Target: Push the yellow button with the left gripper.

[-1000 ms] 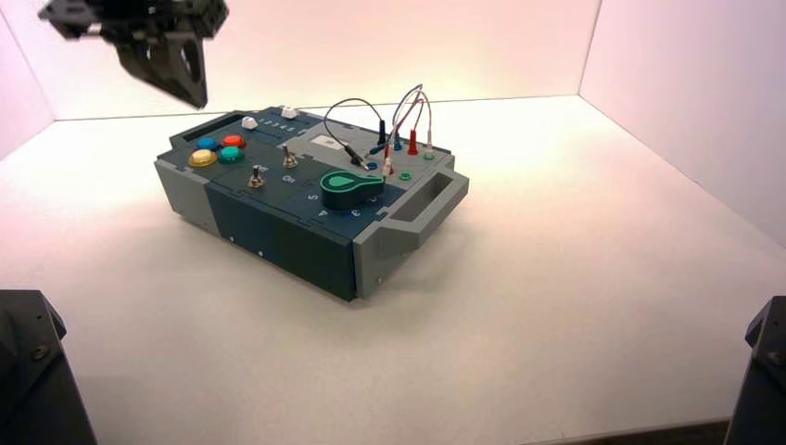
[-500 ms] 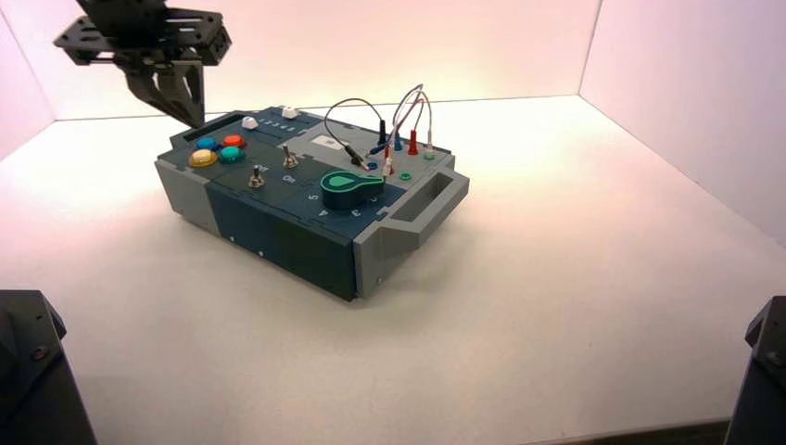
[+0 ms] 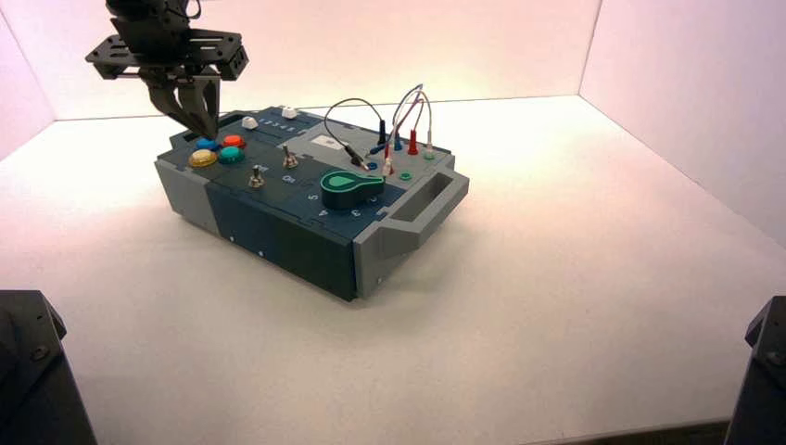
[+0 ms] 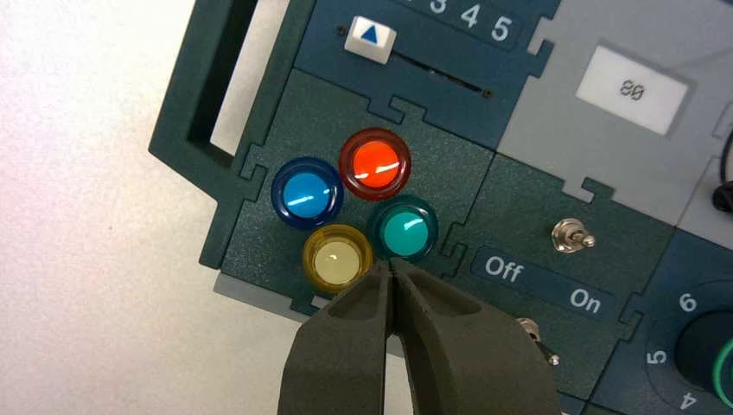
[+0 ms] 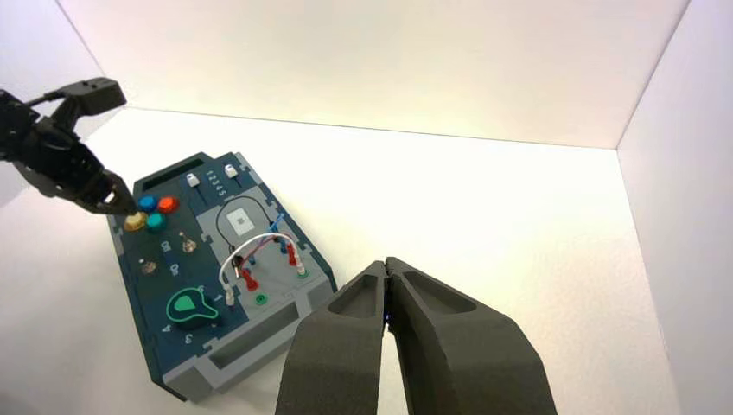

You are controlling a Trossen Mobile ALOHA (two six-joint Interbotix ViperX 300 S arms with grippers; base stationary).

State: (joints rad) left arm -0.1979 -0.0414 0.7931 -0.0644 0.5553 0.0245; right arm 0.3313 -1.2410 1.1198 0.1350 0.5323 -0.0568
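Observation:
The yellow button (image 3: 203,158) is a small amber dome at the box's left end, in a cluster with a blue (image 3: 207,144), a red-orange (image 3: 234,141) and a teal button (image 3: 232,155). My left gripper (image 3: 206,133) is shut and hangs over this cluster, its tips just above and behind the yellow button. In the left wrist view the shut tips (image 4: 391,264) sit between the yellow button (image 4: 337,258) and the teal button (image 4: 403,229), not on the dome. My right gripper (image 5: 386,263) is shut and empty, parked off the box.
The box (image 3: 278,232) stands turned on the white table. Two toggle switches (image 3: 256,176), a green knob (image 3: 350,184) and plugged wires (image 3: 399,120) lie to the right of the buttons. White walls close the back and sides.
My left gripper has come down and to the right, from high above the box's far left corner to just over the button cluster. The right arm has not moved.

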